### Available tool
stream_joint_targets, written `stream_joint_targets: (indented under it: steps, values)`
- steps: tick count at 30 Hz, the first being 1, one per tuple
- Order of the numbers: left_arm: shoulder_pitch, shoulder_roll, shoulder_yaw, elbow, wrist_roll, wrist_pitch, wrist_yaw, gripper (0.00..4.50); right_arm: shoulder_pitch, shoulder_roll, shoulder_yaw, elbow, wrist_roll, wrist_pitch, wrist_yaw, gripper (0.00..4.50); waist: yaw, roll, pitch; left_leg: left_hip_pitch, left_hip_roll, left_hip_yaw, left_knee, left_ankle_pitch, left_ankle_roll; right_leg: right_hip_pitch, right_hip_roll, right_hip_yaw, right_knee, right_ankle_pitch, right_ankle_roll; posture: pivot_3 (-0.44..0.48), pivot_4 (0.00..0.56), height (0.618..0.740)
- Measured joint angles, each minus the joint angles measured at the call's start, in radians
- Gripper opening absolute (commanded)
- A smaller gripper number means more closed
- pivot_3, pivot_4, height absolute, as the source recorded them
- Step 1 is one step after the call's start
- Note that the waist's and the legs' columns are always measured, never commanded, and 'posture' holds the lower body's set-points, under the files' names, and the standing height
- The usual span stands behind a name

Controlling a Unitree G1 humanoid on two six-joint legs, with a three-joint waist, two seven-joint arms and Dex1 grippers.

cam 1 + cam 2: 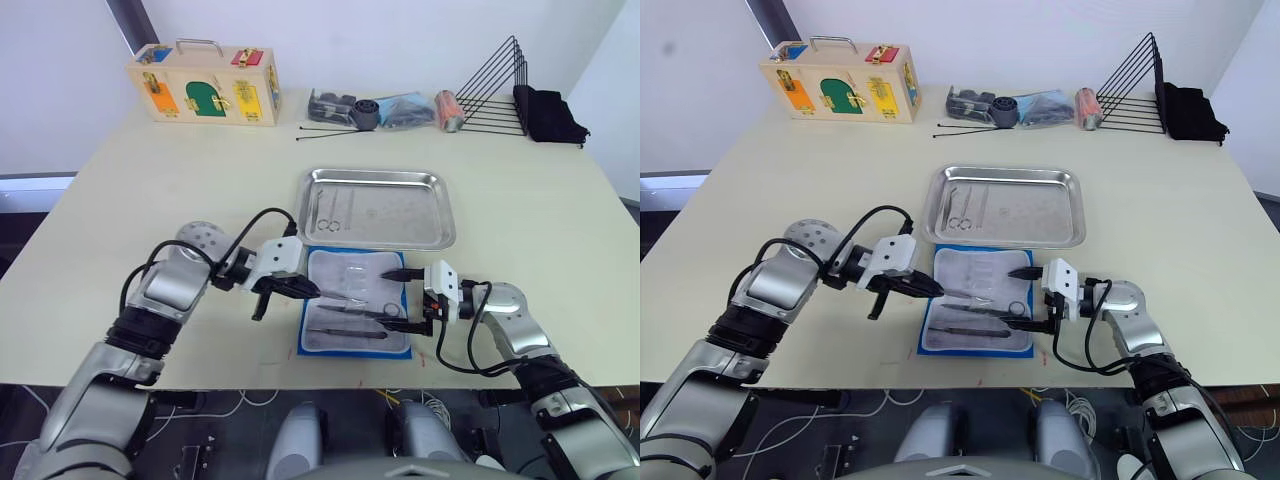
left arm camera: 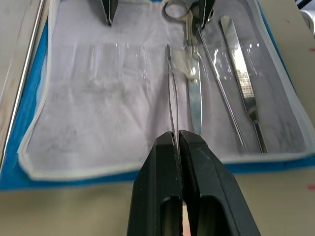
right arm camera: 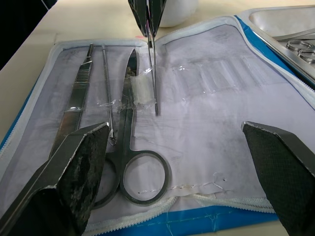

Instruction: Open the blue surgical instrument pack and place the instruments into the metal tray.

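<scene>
The blue surgical instrument pack (image 1: 340, 268) lies open on the table in front of the metal tray (image 1: 400, 215), its clear whitish inner side up. My left gripper (image 2: 178, 137) is shut on thin silvery tweezers (image 2: 171, 88) at the pack's left edge, and they point across the pack. Scissors (image 3: 130, 128), a thin probe (image 2: 221, 93) and a flat silvery handle (image 2: 241, 73) lie in the pack. My right gripper (image 1: 403, 298) stands open over the pack's right side, its fingers either side of the scissors' rings. Scissors-like instruments (image 1: 335, 210) lie in the tray's left part.
A wooden latch box (image 1: 205, 85) stands at the back left. Long black rods (image 1: 330, 130), dark clutter (image 1: 380, 108) and a can (image 1: 447, 110) lie behind the tray. A black wire rack (image 1: 495, 85) and black cloth (image 1: 548, 112) are at the back right.
</scene>
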Motion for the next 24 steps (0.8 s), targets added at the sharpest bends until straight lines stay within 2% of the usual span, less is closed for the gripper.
stream_joint_targets:
  steps: [6, 12, 24]
  values:
    - [0.003, 0.032, 0.010, -0.014, -0.017, 0.004, -0.024, 0.04, 0.000, 0.001, 0.000, 0.000, 0.000, 0.000, -0.001, 4.50, 0.000, 0.000, 0.000, 0.000, 0.000, 0.000, 0.000, 0.000, 0.000, 0.000, 0.000, 0.000, 0.000, 0.000, 0.000, 0.000, 0.150, 0.740]
    - [0.012, 0.107, 0.030, -0.022, -0.027, 0.003, -0.052, 0.04, 0.001, 0.001, 0.000, 0.000, 0.000, 0.000, -0.001, 4.50, 0.000, 0.000, 0.000, 0.000, 0.000, 0.000, 0.000, 0.000, 0.000, 0.000, 0.000, 0.000, 0.000, 0.000, 0.000, 0.000, 0.150, 0.740]
    - [0.010, 0.173, 0.073, -0.034, -0.061, 0.016, -0.067, 0.04, 0.001, 0.004, 0.000, 0.000, 0.000, 0.000, -0.002, 4.50, -0.001, 0.000, 0.000, 0.000, 0.000, 0.000, 0.000, 0.000, 0.000, 0.000, 0.000, 0.000, 0.000, 0.000, 0.000, 0.000, 0.150, 0.740]
